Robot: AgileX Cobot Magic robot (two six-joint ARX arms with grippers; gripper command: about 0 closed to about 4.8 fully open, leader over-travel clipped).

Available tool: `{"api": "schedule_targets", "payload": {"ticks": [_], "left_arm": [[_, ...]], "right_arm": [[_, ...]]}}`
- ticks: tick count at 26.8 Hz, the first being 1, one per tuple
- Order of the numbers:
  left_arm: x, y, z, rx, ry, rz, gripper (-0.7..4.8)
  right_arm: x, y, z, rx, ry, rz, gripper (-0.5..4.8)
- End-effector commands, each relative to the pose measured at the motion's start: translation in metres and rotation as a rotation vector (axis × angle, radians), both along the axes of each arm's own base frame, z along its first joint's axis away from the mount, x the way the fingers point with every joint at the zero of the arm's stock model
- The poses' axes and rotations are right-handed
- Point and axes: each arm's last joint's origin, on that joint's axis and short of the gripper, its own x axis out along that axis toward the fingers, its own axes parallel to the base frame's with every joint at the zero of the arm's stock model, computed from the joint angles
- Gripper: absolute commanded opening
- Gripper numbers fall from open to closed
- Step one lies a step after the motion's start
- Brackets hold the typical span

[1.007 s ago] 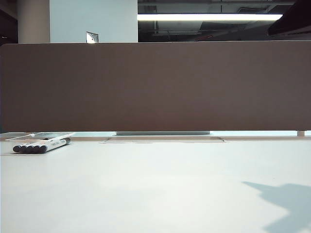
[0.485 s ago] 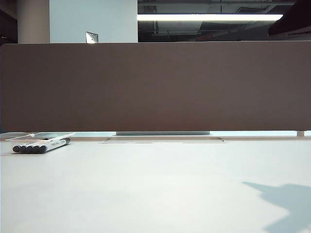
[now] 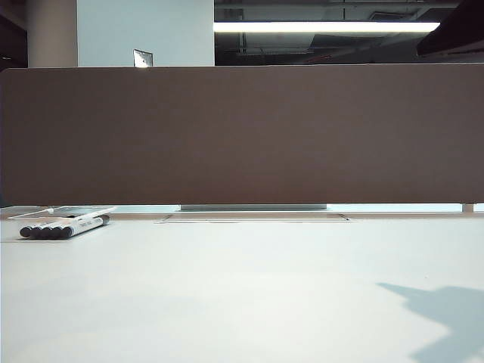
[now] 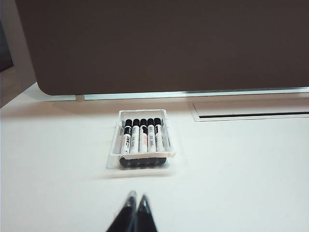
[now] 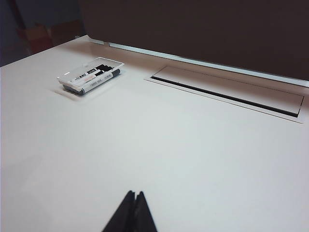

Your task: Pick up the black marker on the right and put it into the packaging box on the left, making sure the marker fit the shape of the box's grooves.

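The left gripper (image 4: 135,212) is hovering over the bare desk (image 4: 241,164) with its jaws pressed fully together, gripping nothing. The right gripper (image 5: 133,212) is likewise hanging above the desk, jaws closed and empty.

The packaging box (image 4: 117,145) is sitting just ahead of the left jaws, apart from them, and well away from the right jaws. Five markers are lying side by side in it. In the right wrist view the marker nearest the arm, taken to be the black marker (image 5: 99,80), appears to be lying down inside the box, behind its clear side wall; the left wrist view is showing all five in an even row.

Risk, as a judgement: closed jaws returning to press on the markers could shove the light tray.
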Motion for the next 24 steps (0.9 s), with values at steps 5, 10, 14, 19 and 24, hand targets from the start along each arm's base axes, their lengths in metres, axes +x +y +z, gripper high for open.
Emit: {"api": "schedule_targets", "payload": {"ticks": [5, 10, 14, 19, 24], "left_arm": [[0.0, 0.0001, 0.0011, 0.007, -0.012, 0.001, -0.05], [0.0, 0.0001, 0.0011, 0.007, -0.012, 0.001, -0.05], [0.0, 0.0001, 0.0011, 0.007, -0.013, 0.001, -0.06], [0.0, 0.0001, 0.0011, 0.007, -0.012, 0.001, -0.06], [0.0, 0.0001, 0.0011, 0.007, -0.012, 0.001, -0.05]], "right_arm": [[0.0, 0.0002, 0.003, 0.008, -0.016, 0.001, -0.05], [0.0, 0.0002, 0.003, 0.007, -0.017, 0.001, -0.05], [0.0, 0.0002, 0.003, 0.007, -0.017, 0.001, -0.05], [0.0, 0.0002, 0.003, 0.007, -0.017, 0.0, -0.05], [0.0022, -0.0034, -0.0024, -0.018, -0.012, -0.136, -0.05]]}}
